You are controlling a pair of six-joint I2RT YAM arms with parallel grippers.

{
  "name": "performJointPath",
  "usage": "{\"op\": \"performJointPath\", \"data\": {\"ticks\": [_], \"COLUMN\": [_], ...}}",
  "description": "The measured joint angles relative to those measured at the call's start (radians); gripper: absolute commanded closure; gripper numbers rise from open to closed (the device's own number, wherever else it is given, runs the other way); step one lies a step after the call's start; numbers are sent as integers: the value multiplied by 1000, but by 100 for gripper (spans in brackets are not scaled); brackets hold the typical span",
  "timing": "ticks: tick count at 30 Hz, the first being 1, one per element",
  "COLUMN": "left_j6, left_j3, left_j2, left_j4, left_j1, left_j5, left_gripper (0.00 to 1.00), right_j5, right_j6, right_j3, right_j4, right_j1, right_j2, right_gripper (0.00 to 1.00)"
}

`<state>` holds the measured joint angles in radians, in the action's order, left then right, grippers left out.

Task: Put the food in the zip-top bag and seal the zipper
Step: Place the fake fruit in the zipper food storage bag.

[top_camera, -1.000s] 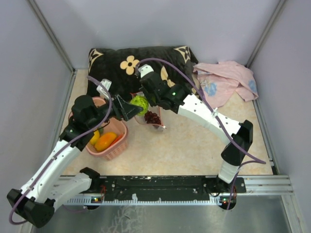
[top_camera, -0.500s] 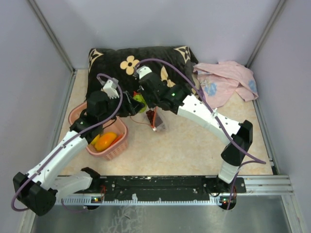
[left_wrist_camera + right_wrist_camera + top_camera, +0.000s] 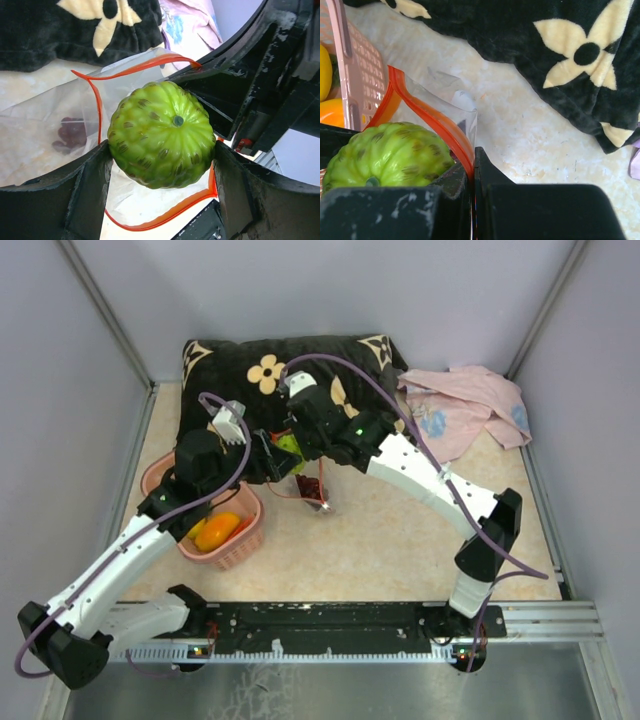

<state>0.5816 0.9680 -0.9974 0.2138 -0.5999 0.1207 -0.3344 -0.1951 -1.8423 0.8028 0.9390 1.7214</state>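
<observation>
**Ana:** While the left tool is clamped on the green fruit, where is the zip-top bag?

**Ben:** Right behind it in the left wrist view. The fruit hangs at the open mouth, and the zipper shows around it above, to the left and below. The right tool has its fingers pressed together on one lip of that strip and holds it up. The bag sits on the tabletop, just in front of the black pillow.

**Ana:** Anything inside?

**Ben:** The grape bunch lies low in the bag, visible through the plastic. An orange piece and a yellow piece sit in the pink basket beside it.

**Ana:** How should the drop go?

**Ben:** To my eye the fruit nearly fills the opening. So I'd carry it down past the strip before the fingers spread. Let go at rim height, it could catch a lip and roll off. The right tool should grip firmly and stay high so the mouth doesn't fold shut. The free lip looks slack, so come straight down through the middle.

**Ana:** And sealing?

**Ben:** Not yet. There is more food in the basket.
</observation>
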Motion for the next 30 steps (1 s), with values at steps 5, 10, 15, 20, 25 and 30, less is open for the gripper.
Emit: {"op": "performJointPath", "data": {"ticks": [5,10,15,20,25,30], "left_j6": [-2,-6,-7,-8,-18,-33], "left_j3": [0,4,18,23,53,137], "left_j2": [-8,-26,-27,-27,-16,27], "left_j4": [40,84,98,103,140,229], "left_j1": [-3,-7,-8,-8,-8,-10], "left_j5": [-35,-40,-24,-21,-35,-94], "left_gripper": [24,16,9,6,6,5], "right_j5": [27,50,59,70,74,68], "right_j6": [-4,-14,-20,-28,-35,-35], "right_j3": [0,3,32,37,43,49], "right_j4": [-4,-17,-35,-47,-63,-63], "right_j1": [0,0,0,0,0,0], "right_j2": [0,-1,-32,-53,-53,-54], "right_gripper": [100,100,99,98,98,98]}}
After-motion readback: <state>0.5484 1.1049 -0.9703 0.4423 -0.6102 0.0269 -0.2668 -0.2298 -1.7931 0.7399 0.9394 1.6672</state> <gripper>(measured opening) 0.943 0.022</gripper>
